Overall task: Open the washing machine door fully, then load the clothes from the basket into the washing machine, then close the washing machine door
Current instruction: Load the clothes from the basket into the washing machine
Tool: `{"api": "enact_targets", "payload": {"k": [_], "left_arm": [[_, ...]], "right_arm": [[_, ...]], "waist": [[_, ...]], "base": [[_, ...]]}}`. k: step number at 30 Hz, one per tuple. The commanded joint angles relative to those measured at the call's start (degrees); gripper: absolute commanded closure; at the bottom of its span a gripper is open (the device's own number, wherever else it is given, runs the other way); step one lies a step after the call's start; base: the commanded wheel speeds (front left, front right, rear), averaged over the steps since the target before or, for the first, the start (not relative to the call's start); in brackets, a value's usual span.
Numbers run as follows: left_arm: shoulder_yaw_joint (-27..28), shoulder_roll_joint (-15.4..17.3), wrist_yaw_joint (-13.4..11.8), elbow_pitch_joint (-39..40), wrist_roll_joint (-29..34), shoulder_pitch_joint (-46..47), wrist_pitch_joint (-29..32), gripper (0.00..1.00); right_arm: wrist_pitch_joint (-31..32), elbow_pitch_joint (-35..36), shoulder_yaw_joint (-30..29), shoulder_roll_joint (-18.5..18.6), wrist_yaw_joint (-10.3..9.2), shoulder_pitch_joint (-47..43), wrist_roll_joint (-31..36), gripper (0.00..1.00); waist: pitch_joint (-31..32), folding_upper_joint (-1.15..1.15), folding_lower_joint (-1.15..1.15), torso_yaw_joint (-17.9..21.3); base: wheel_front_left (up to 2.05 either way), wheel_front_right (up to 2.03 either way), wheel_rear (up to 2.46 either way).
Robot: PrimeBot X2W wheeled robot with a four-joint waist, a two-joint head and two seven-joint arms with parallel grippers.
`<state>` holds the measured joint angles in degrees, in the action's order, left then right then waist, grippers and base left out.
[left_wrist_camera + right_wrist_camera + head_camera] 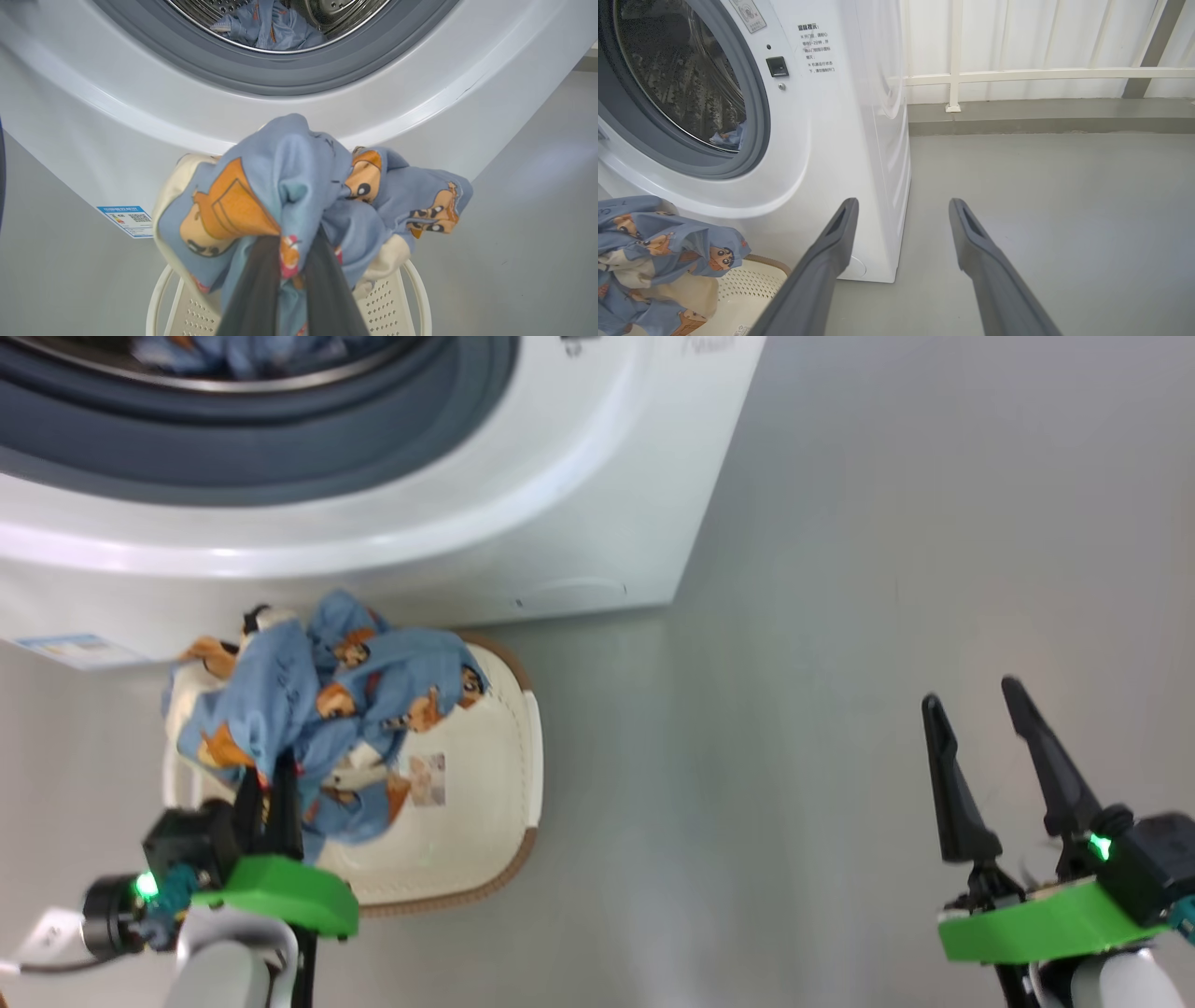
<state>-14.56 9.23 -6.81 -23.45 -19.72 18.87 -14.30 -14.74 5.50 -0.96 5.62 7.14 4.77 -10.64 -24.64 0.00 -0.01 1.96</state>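
Left wrist view looks along the left pincer [293, 252], whose two long dark fingers are pressed together and pinch a bunched fold of the light blue clothes printed with orange-and-brown cartoon figures [289, 182]. The bundle bulges up around the fingertips, with some cream-white cloth hanging at its lower edges. Just beneath it sits the small cream-white perforated plastic basket with a brown woven-look rim [387, 298]. In the head view the lower part of the fabric lies inside the basket, beside a barcode sticker [428, 778] on its bottom, and whether the bundle is lifted clear I cannot tell. The basket stands on the grey floor [794, 709], just in front of the big white boxy front-loading washing machine [420, 107]. A blue label [128, 220] is stuck low on the machine's front, near the basket. Above, the grey rubber gasket [299, 79] rings the round opening, and another light blue garment [273, 28] lies in the steel drum. Well apart, over bare floor on the robot's right, the right pincer [971, 695] has its fingers spread wide and grips nothing. Beyond it, the right wrist view shows a white railing [1017, 74] along the wall.
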Motion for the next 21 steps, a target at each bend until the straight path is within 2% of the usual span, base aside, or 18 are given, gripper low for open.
{"api": "enact_targets", "payload": {"k": [1, 12, 21], "left_arm": [[2.02, 1.67, 0.15, 3.34, 1.1, -2.33, -0.7, 1.0], [1.53, 3.16, -0.15, 12.64, 1.49, -10.41, 0.28, 1.0], [0.61, 4.56, -1.78, 19.16, 2.1, -15.67, 3.41, 1.0]], "right_arm": [[-0.26, 1.0, 0.9, 0.02, 0.35, -2.06, 0.38, 0.0], [-0.26, 0.25, 1.39, -0.64, 0.35, -6.97, 1.22, 0.0], [0.2, 0.0, 2.49, -1.0, 0.35, -9.37, 1.68, 0.0]], "waist": [[5.85, 0.0, 0.01, -1.82], [14.07, 0.0, 0.01, -1.92], [18.86, 0.0, 0.01, -2.07]], "base": [[0.0, 0.0, 0.0], [0.0, 0.0, 0.0], [0.0, 0.0, 0.0]]}}
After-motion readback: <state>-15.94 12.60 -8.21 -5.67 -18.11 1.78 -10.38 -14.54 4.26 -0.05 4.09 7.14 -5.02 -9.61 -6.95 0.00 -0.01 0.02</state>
